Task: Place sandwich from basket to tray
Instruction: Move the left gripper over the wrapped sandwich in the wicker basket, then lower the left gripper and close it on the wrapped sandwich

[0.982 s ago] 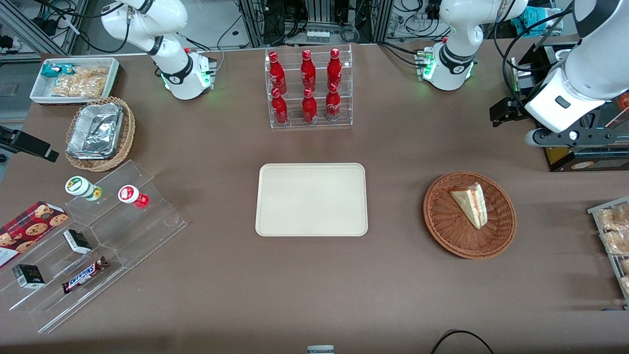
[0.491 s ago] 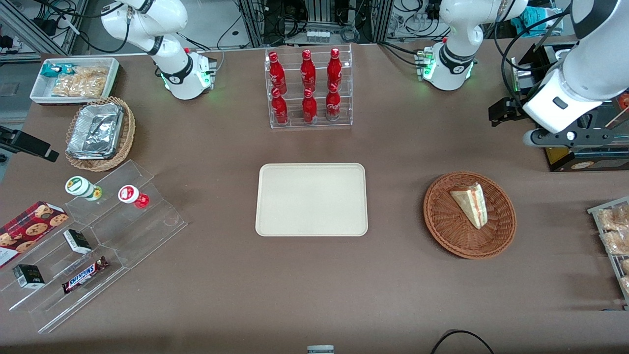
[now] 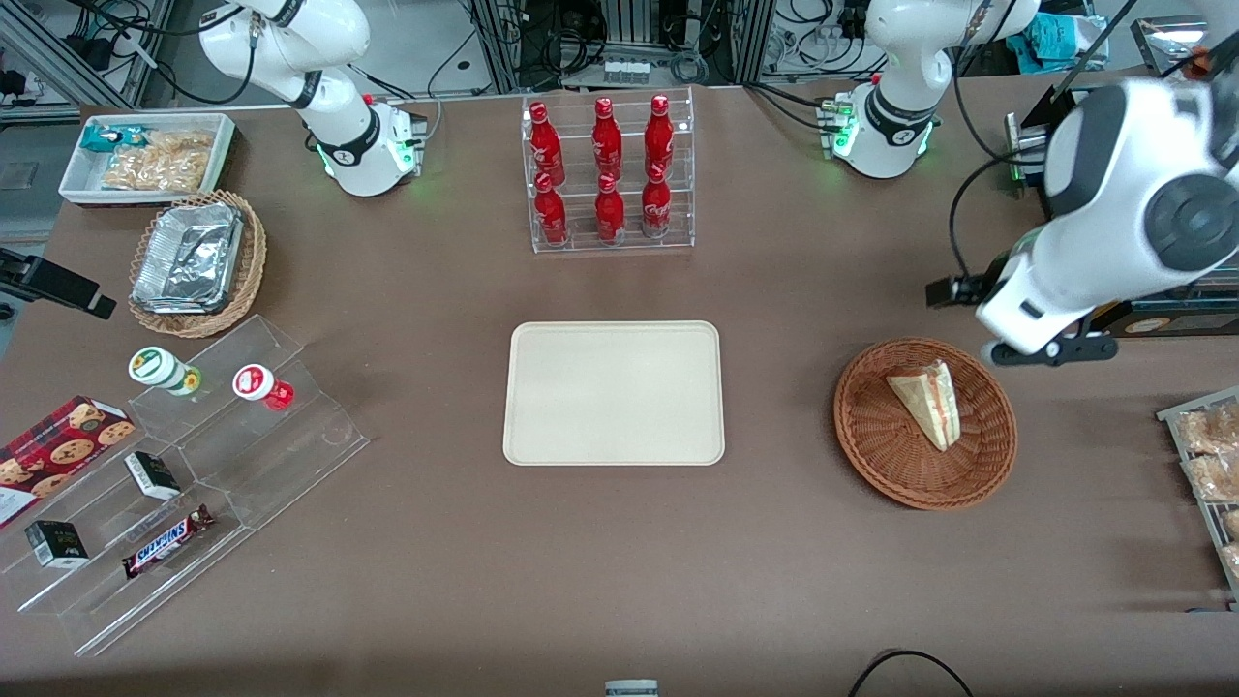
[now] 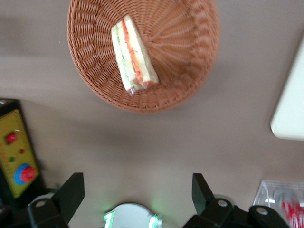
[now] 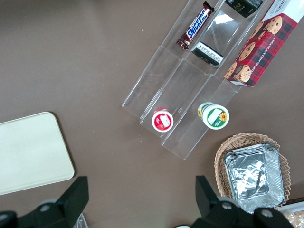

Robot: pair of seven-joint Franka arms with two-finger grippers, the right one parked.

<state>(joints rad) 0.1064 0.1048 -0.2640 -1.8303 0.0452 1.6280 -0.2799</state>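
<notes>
Your gripper (image 4: 137, 190) hangs with its fingers spread wide and nothing between them, above bare table just beside the basket (image 3: 876, 436), on the side farther from the front camera. It is not yet over the sandwich (image 3: 927, 401).

That sandwich (image 4: 133, 54) lies on its side in the basket (image 4: 190, 57), its red and green cut edge facing up, touching only the wicker. Bring the gripper over the wedge's thicker end, and turn the wrist so the fingers close across the two bread faces, not along its length. Descend inside the rim and squeeze lightly; I judge the bread soft.

The tray (image 3: 614, 392) sits well apart, toward the parked arm's end of the table, so lift above the basket rim before crossing.
</notes>
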